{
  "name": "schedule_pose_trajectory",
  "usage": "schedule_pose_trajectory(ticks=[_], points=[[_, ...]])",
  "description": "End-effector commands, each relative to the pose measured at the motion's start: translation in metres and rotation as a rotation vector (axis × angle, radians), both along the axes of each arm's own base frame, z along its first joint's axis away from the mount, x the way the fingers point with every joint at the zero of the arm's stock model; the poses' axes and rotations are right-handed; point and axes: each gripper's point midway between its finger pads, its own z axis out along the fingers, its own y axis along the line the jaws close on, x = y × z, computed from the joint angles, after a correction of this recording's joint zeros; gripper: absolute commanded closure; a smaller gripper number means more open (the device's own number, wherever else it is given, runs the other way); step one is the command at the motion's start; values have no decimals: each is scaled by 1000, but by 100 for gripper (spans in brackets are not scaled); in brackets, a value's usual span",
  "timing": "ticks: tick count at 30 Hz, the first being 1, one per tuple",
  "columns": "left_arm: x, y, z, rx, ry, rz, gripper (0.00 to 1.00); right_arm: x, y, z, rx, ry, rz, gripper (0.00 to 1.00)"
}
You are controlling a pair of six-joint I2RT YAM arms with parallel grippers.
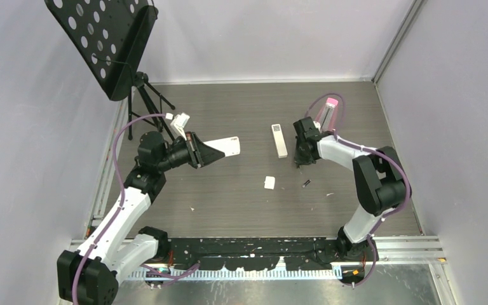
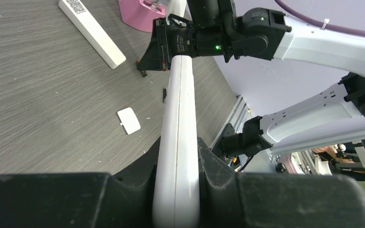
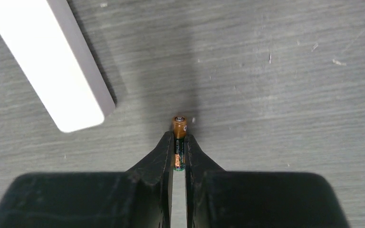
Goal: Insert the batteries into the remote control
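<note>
- The step in hand appears to be picking up a cell. The right gripper (image 3: 179, 142) has its jaws pinched nearly together on a small dark cylindrical battery with a copper-coloured tip (image 3: 179, 127). The tip pokes out past the fingertips, over the grey wood-grain table (image 3: 275, 95).
- The left gripper (image 2: 178, 148) is clamped narrowly on the short white plastic remote control (image 2: 180, 95). It holds the remote above the table, well left of the right arm.
- A second loose dark battery (image 1: 305, 183) lies near the right gripper. A small white rounded battery cover (image 1: 269, 182) lies flat between the arms. A long slim white remote (image 1: 279, 140) lies just beside the right gripper.
- The next move likely calls for lifting the pinched battery, carrying it to the remote control and lining it up with the bay. The left arm probably has to turn the bay towards it.
- No view shows the inside of the bay clearly, so it cannot be told whether any cell is already seated.
- Only two batteries can be made out.
- It cannot be told whether the gripped battery is touching the table.
</note>
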Motion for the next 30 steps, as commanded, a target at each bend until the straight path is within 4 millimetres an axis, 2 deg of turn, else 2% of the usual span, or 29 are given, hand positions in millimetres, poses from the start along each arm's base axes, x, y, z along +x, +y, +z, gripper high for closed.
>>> schedule_pose_trajectory(ticks=[1, 5, 10, 14, 17, 19, 22, 30], points=[[-4, -8, 27, -76, -82, -53, 100, 11, 18, 56, 126, -199, 17, 99], [-9, -7, 37, -83, -122, -59, 100, 11, 48, 131, 316, -435, 100, 99], [-8, -10, 38, -115, -111, -76, 100, -8, 84, 231, 547, -683, 212, 99], [-2, -15, 44, -170, -80, -72, 100, -29, 123, 292, 685, -804, 316, 99], [0, -19, 48, -221, -53, -74, 100, -44, 152, 325, 752, -865, 371, 99], [-1, -22, 47, -254, -39, -91, 100, -55, 170, 336, 736, -900, 398, 99], [-3, -23, 48, -300, -30, -100, 100, -66, 188, 341, 697, -912, 431, 99], [-7, -22, 56, -359, -7, -104, 100, -67, 203, 333, 613, -908, 482, 99]])
